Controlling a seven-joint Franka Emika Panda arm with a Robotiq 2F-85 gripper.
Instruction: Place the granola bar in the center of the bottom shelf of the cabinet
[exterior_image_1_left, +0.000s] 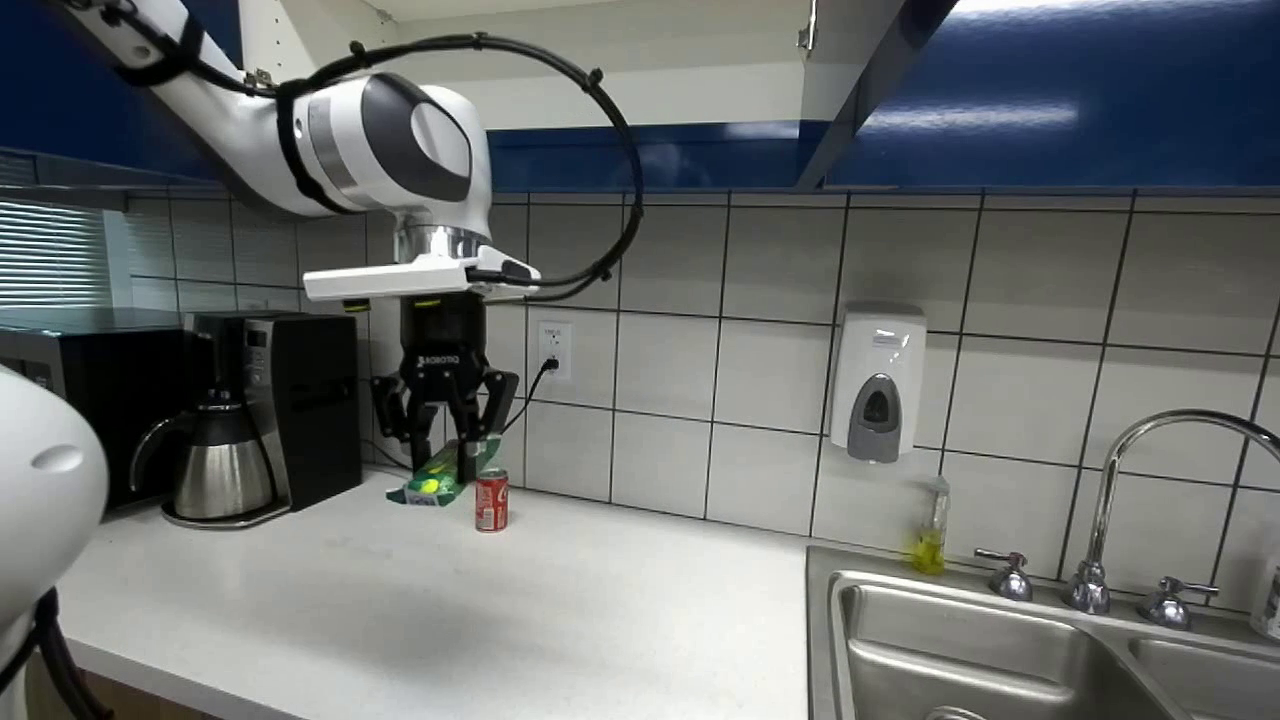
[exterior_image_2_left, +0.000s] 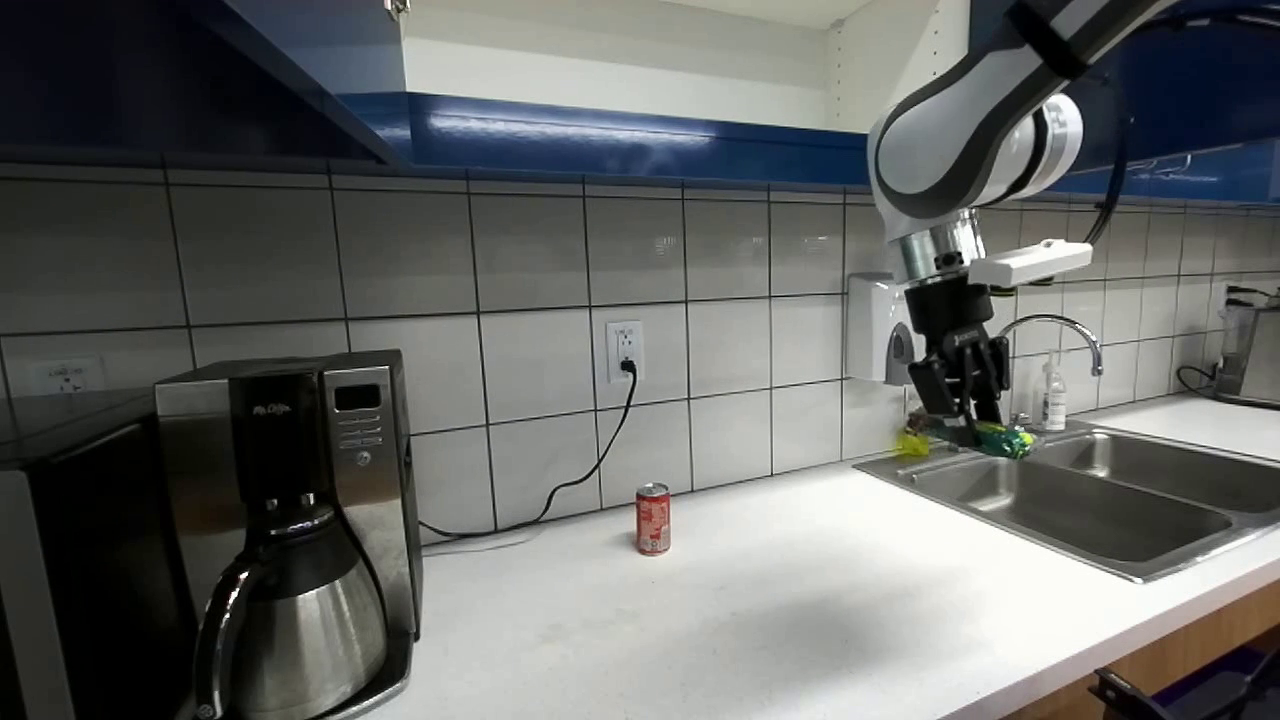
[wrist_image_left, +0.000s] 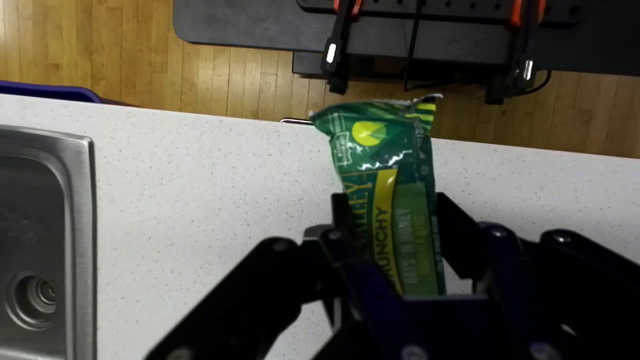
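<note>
The granola bar is a green packet with a yellow stripe. It shows in both exterior views (exterior_image_1_left: 428, 485) (exterior_image_2_left: 1004, 441) and in the wrist view (wrist_image_left: 382, 150). My gripper (exterior_image_1_left: 443, 462) is shut on the packet, one finger on each long side, and points down; it also shows in the wrist view (wrist_image_left: 392, 220). The packet is held above the counter. The cabinet (exterior_image_1_left: 650, 75) is open above, with a white interior and a blue lower edge; it also shows in an exterior view (exterior_image_2_left: 620, 60). The bottom shelf's top surface is hidden behind that blue edge.
A small red can (exterior_image_2_left: 653, 520) stands on the white counter (exterior_image_2_left: 760, 600). A coffee maker (exterior_image_2_left: 300, 520) stands near a dark appliance. A steel sink (exterior_image_1_left: 960, 630) with a faucet (exterior_image_1_left: 1110, 480) is set into the counter. A soap dispenser (exterior_image_1_left: 880, 380) hangs on the tiled wall.
</note>
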